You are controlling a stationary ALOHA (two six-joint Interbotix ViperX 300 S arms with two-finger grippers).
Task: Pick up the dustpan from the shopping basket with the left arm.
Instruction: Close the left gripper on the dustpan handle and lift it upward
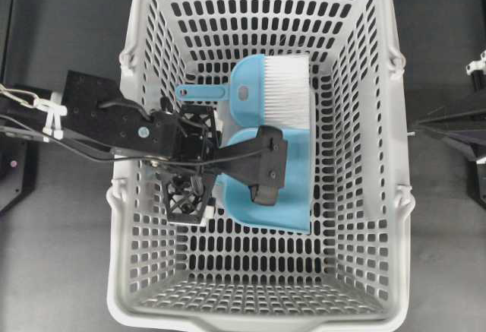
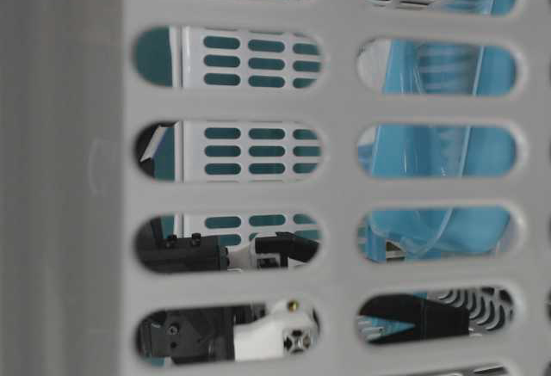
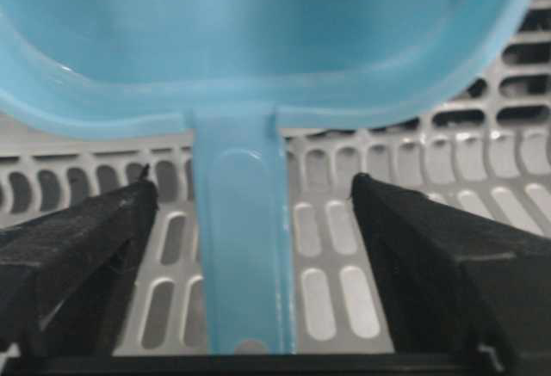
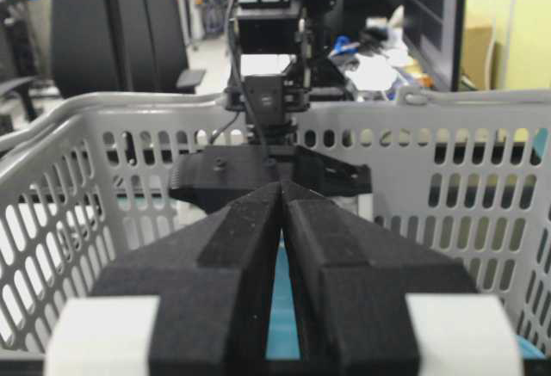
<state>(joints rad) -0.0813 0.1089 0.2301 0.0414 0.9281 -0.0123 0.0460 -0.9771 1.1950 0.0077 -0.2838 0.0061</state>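
The light blue dustpan [image 1: 296, 195] lies in the grey shopping basket [image 1: 152, 81], next to the brush. My left arm reaches in over the basket's left wall. The left gripper [image 1: 266, 171] is over the dustpan's near side and hides its handle from above. In the left wrist view the thin handle [image 3: 241, 255] runs between the black fingers [image 3: 86, 247], with a gap on each side, and the pan [image 3: 258, 40] lies beyond. The left gripper [image 3: 251, 182] is open. The dustpan also shows through the wall slots [image 2: 439, 161]. My right gripper [image 4: 281, 185] is shut and empty outside the basket.
A blue hand brush with white bristles [image 1: 285, 89] lies at the back of the basket, touching the dustpan's far edge. The basket's slotted walls [image 4: 448, 195] rise on all sides. The right arm [image 1: 452, 123] rests outside the right wall.
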